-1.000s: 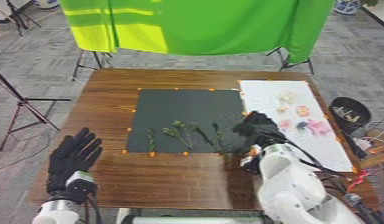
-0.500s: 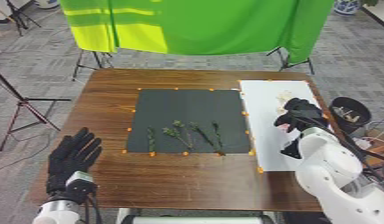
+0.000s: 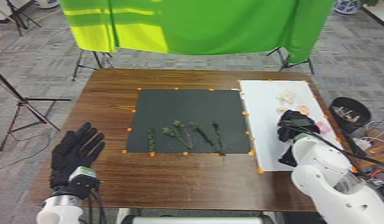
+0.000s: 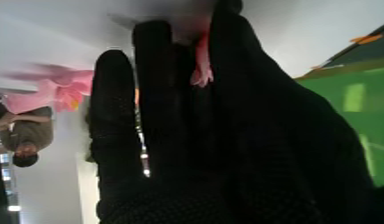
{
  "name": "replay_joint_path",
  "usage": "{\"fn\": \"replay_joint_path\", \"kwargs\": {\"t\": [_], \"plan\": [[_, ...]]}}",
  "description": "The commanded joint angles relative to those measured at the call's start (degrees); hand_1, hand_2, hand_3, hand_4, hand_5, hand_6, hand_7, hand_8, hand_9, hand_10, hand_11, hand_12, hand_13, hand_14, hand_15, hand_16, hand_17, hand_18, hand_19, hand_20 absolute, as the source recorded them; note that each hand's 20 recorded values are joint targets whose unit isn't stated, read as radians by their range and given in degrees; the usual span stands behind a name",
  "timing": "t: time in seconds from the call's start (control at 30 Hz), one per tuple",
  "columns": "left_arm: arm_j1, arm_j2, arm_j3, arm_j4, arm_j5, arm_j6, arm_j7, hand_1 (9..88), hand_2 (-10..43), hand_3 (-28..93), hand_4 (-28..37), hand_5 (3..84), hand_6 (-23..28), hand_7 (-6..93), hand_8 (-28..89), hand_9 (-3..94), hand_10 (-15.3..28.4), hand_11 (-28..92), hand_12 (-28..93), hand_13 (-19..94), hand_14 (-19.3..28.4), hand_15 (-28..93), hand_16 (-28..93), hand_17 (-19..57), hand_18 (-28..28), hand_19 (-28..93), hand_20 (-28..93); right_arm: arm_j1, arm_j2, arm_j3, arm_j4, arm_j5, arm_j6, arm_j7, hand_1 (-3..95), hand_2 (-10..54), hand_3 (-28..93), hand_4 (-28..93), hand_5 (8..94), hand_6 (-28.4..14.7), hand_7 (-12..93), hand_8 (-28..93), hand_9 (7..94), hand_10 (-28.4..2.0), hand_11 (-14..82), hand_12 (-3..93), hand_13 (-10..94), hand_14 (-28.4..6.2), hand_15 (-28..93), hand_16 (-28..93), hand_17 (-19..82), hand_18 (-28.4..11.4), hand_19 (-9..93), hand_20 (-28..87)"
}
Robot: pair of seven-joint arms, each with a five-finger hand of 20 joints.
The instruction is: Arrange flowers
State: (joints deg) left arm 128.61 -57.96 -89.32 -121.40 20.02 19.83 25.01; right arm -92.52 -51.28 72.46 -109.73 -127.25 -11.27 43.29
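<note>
The worktop (image 3: 188, 180) was brown with darker streaked grain, the mat (image 3: 188, 107) charcoal, the stems (image 3: 219, 136) on it green. Towards three o'clock the sheet (image 3: 264, 102) was white, its blossom (image 3: 286, 95) cream and its edge tabs (image 3: 260, 170) orange, while the cloth (image 3: 206, 30) at twelve was vivid green with yellow patches. In the right wrist view, the flower (image 4: 71, 82) was pink with yellow-orange inside.

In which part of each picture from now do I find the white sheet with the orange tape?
Head view: the white sheet is on the right side of the table, partly under the right robot hand.
Right wrist view: the white sheet spreads behind the same hand, up to the dark mat.
Shared landmark: the green cloth, beyond the table.
</note>
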Motion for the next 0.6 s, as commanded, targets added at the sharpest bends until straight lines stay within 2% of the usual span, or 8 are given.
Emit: {"fn": "replay_joint_path", "kwargs": {"t": [0.03,0.17,0.23,0.37,0.4,0.47,0.5,0.6], "plan": [[0.58,-0.50,-0.09,0.01,-0.18,-0.66,-0.38,30.1,17.2,70,-28.3,43.4,10.3,16.2,-9,35.0,16.0,32,11,26,17.3,47,-9,-6.8,15.8,40,9,-3.19,-0.03,-1.66,0.06,-2.32,4.83,-1.45,63.3,-9.5,69,-28,78.4,2.0,22,2,88.4,-9.7,5.2,32.5,74,-7.4,27,43,30,-19.1,74,30],[0.52,-0.43,-0.18,0.00,-0.11,-0.56,-0.49,30.0,17.2,70,-28.3,43.4,10.2,16.1,-9,35.0,15.9,32,11,26,17.4,47,-9,-6.8,15.8,40,9,-3.23,0.66,-1.81,-1.57,-2.93,9.01,-1.98,63.1,-9.5,71,-28,80.2,2.1,23,3,90.4,-9.5,5.4,34.5,75,-7.2,27,45,31,-19.3,74,30],[0.54,-0.43,-0.31,0.10,-0.09,-0.59,-0.55,30.1,17.2,70,-28.3,43.4,10.2,16.1,-9,35.0,16.0,32,11,26,17.4,47,-9,-6.8,15.9,40,9,-2.78,1.22,-2.40,-2.77,-3.71,12.96,-2.63,63.0,-9.5,71,-28,80.7,2.0,24,3,90.7,-9.6,5.5,35.0,76,-7.2,27,45,31,-19.4,74,31],[2.18,-0.20,-0.97,-0.36,-0.18,-0.10,-0.02,30.1,17.2,70,-28.3,43.4,10.2,16.2,-9,35.0,15.9,32,11,26,17.4,47,-9,-6.9,15.9,40,9,1.05,0.83,-6.00,-4.99,-4.08,21.11,-6.06,62.7,-9.5,72,-28,80.8,2.0,24,3,90.9,-9.7,5.5,35.6,76,-7.0,28,45,31,-19.5,74,31],[2.38,-0.12,-1.22,-0.39,-0.02,0.02,-0.38,30.0,17.2,70,-28.3,43.4,10.2,16.2,-9,34.9,15.9,32,11,26,17.4,47,-9,-6.9,15.9,40,9,2.87,-0.04,-7.39,-5.51,-4.12,21.47,-5.86,62.6,-9.5,73,-28,80.8,2.0,24,3,90.9,-9.6,5.5,35.8,76,-7.1,28,45,31,-19.4,74,31],[2.64,0.07,-1.19,-0.50,-0.69,0.52,0.11,30.0,17.2,70,-28.3,43.4,10.2,16.1,-9,34.9,16.0,32,11,26,17.4,47,-9,-6.9,15.9,40,9,7.86,-2.24,-10.87,-6.33,-0.68,22.63,-5.12,62.4,-9.5,73,-28,80.8,2.0,24,3,91.0,-9.7,5.4,35.9,76,-7.1,28,45,31,-19.4,74,31],[2.52,-0.04,-1.11,-0.47,-0.62,0.63,-0.04,30.0,17.1,70,-28.3,43.4,10.2,16.1,-9,34.9,15.9,32,11,26,17.4,47,-9,-6.9,15.9,40,9,10.16,-3.45,-12.66,-6.36,0.08,23.13,-5.23,62.3,-9.5,73,-28,80.7,2.0,24,3,91.0,-9.7,5.4,36.0,76,-7.1,28,45,31,-19.4,74,31],[2.43,0.00,-1.18,-0.41,-0.45,0.69,-0.30,30.0,17.1,70,-28.3,43.4,10.2,16.1,-9,35.0,15.9,32,11,26,17.4,47,-9,-6.8,15.9,40,9,16.99,-6.81,-18.57,-4.17,1.67,22.45,-10.34,62.0,-9.5,73,-28,80.5,1.9,24,3,90.9,-9.8,5.3,36.1,75,-7.1,28,45,31,-19.4,74,31]]}}
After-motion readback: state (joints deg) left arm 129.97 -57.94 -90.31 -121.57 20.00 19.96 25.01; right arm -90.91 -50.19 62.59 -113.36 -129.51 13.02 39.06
